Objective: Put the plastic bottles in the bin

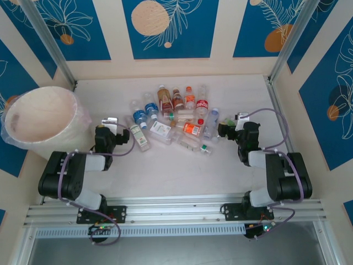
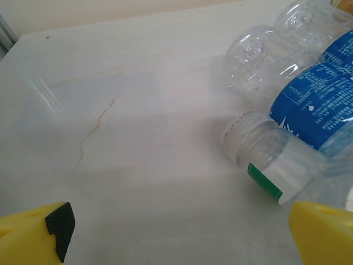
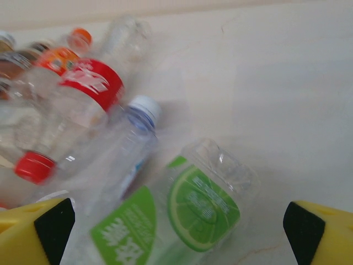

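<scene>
Cream bin [image 1: 39, 118] at far left; plastic bottles [image 1: 172, 118] heaped to its right. Left gripper [image 1: 109, 122] beside bin, jaws spread, empty. Right gripper [image 1: 231, 126] beyond heap, jaws spread.

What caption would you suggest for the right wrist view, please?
Open right tool poised over a green-labelled clear plastic bottle, a red-labelled bottle nearby on the pale table.

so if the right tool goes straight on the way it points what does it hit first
Most likely the green-label bottle with the lime picture, lying straight ahead of the open right tool. Depth is hard to judge, but nothing seems nearer.
</scene>
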